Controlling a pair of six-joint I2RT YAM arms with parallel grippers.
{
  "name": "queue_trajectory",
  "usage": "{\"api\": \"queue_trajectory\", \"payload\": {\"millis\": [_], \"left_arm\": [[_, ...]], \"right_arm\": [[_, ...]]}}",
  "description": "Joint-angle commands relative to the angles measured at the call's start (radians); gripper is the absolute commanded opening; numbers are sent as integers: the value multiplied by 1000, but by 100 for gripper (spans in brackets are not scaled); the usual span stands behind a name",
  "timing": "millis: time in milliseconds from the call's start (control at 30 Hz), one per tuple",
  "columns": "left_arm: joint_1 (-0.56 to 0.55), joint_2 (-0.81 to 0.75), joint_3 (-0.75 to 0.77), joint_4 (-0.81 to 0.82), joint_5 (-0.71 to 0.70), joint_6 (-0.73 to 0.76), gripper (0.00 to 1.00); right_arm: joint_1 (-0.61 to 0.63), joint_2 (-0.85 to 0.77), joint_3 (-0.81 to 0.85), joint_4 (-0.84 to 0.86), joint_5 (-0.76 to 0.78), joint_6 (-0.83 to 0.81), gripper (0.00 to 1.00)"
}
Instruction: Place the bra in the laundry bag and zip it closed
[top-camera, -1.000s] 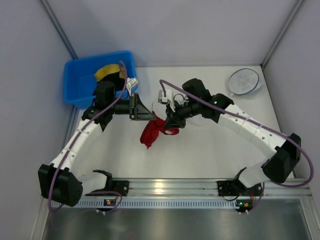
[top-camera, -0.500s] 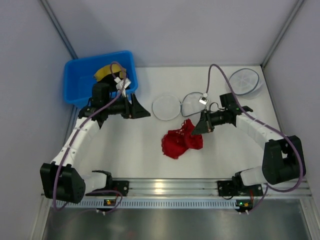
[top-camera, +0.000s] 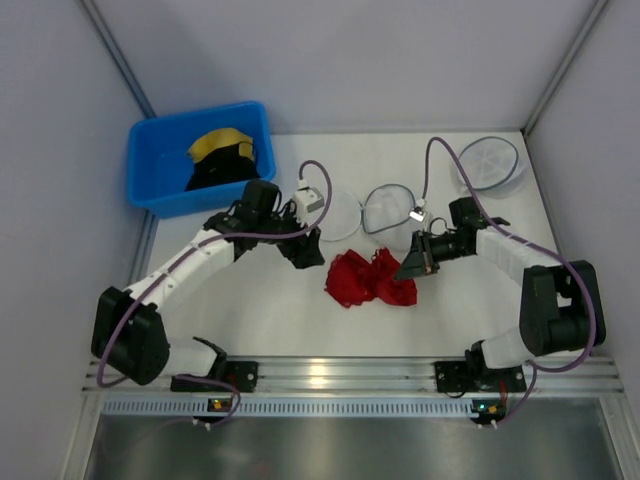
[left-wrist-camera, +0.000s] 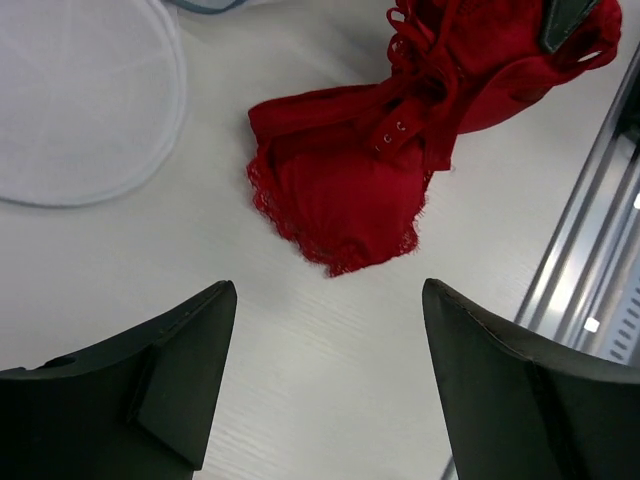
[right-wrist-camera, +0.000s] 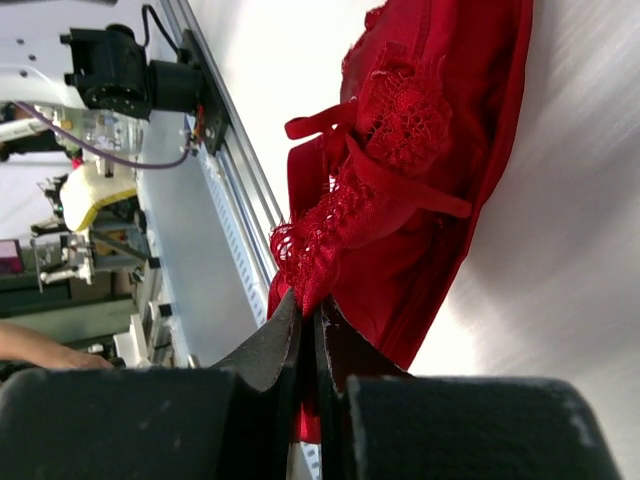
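Observation:
The red lacy bra (top-camera: 368, 279) lies crumpled on the white table, cups side by side. My right gripper (top-camera: 410, 265) is shut on its right edge; in the right wrist view the fingertips (right-wrist-camera: 310, 312) pinch lace of the bra (right-wrist-camera: 420, 150). My left gripper (top-camera: 306, 254) hovers open just left of the bra (left-wrist-camera: 350, 185), nothing between its jaws (left-wrist-camera: 330, 292). The laundry bag (top-camera: 386, 208) lies open behind the bra, two round white mesh halves; one half (left-wrist-camera: 80, 100) shows in the left wrist view, and my left wrist partly hides it from above.
A blue bin (top-camera: 160, 170) at the back left holds a yellow garment (top-camera: 220, 143) and a black garment (top-camera: 222, 165). A second round white mesh bag (top-camera: 488, 160) sits at the back right. A metal rail (top-camera: 330, 375) runs along the table's near edge.
The right gripper brought the bra down onto the table and drew it right. The left arm swung from beside the bin toward the bra, and its jaws opened wide.

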Motion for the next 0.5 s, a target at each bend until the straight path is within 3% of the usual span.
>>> {"api": "queue_trajectory", "payload": {"millis": [0, 200, 367, 467], "left_arm": [[-68, 108, 54, 164, -20, 147, 81], [-206, 347, 184, 228, -36, 342, 82], [-255, 490, 232, 288, -75, 465, 83], [-268, 538, 236, 303, -77, 496, 77]], "right_arm": [[-13, -14, 5, -38, -3, -97, 0], [-21, 24, 27, -38, 14, -107, 1], [-24, 49, 27, -47, -4, -116, 2], [-24, 69, 35, -53, -4, -120, 2]]}}
